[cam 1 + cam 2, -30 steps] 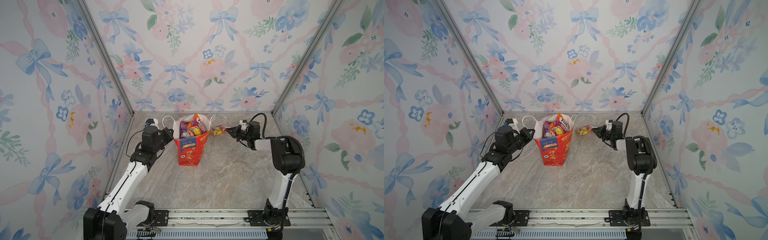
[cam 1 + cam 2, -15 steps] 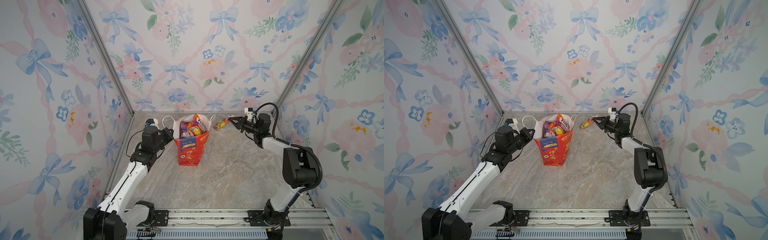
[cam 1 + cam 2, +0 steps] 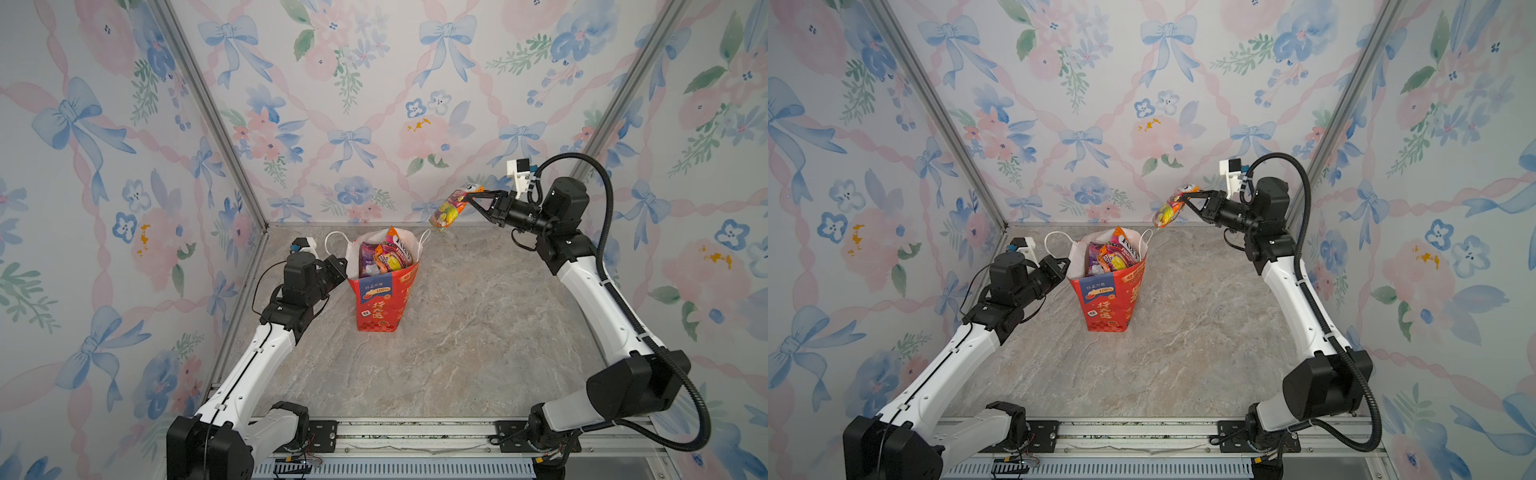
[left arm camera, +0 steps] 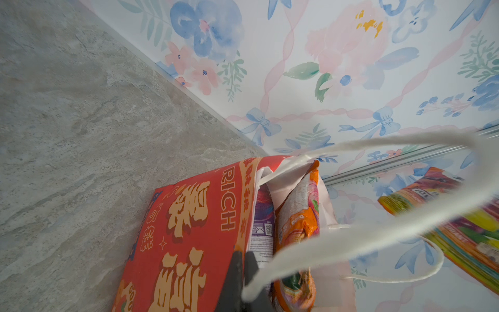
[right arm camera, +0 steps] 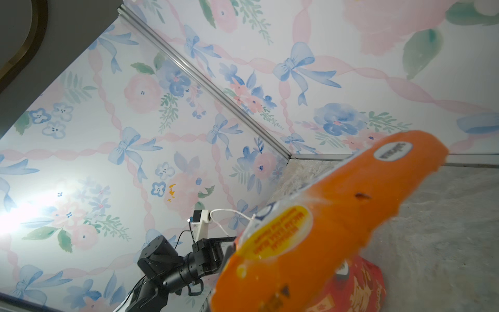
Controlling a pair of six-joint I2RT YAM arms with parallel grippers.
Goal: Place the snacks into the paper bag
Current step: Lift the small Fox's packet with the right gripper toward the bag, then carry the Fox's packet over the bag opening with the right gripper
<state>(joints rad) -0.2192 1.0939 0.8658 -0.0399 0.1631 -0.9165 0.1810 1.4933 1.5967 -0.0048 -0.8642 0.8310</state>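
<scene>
The red paper bag stands upright a little left of the table's middle, with packets poking out. The left gripper has its jaws pinched shut on the bag's rim. The right gripper clamps an orange-yellow snack packet in the air by the rear edge, to the right of the bag.

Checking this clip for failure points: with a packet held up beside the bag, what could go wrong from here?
1. The packet hangs from the right jaws by one end only, off to the side of the bag; it may swing or slip on the way over.
2. Snacks already stick up past the rim, so it may perch on top or tumble out.
3. A handle loops by the mouth and could snag it.
</scene>
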